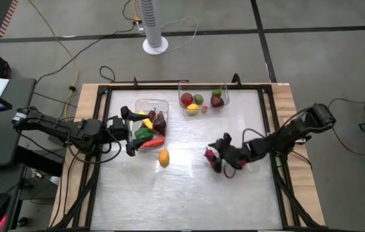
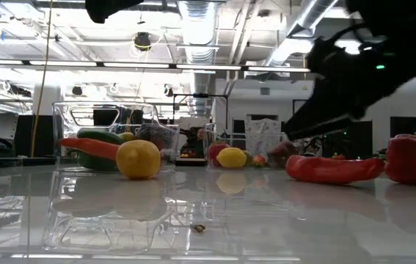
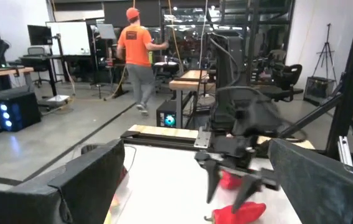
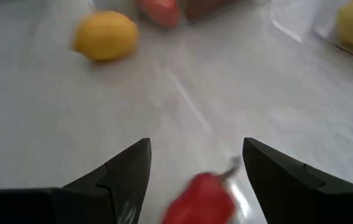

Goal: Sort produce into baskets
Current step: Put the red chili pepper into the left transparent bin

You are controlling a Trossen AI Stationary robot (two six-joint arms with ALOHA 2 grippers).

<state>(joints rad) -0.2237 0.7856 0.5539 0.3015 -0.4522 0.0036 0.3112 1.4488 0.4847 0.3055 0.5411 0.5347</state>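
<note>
My right gripper [image 1: 216, 153] is open and hangs low over a long red pepper [image 1: 209, 154] at the table's middle right. In the right wrist view the pepper [image 4: 200, 200] lies between the two spread fingers, apart from both. My left gripper [image 1: 129, 131] is open and empty, held high over the left part of the left clear basket [image 1: 163, 103]. That basket holds yellow, purple, green and red-orange pieces. The far clear basket [image 1: 224, 90] holds red, green, yellow and dark red round pieces. A yellow-orange round fruit [image 1: 163, 157] rests on the table.
A second red pepper, a blocky one [image 2: 413, 158], lies on the table by the right arm [image 1: 240, 164]. A dark frame rims the table [image 1: 105, 96]. A fan stands beyond the far edge [image 1: 154, 26]. A person walks in the room behind [image 3: 136, 50].
</note>
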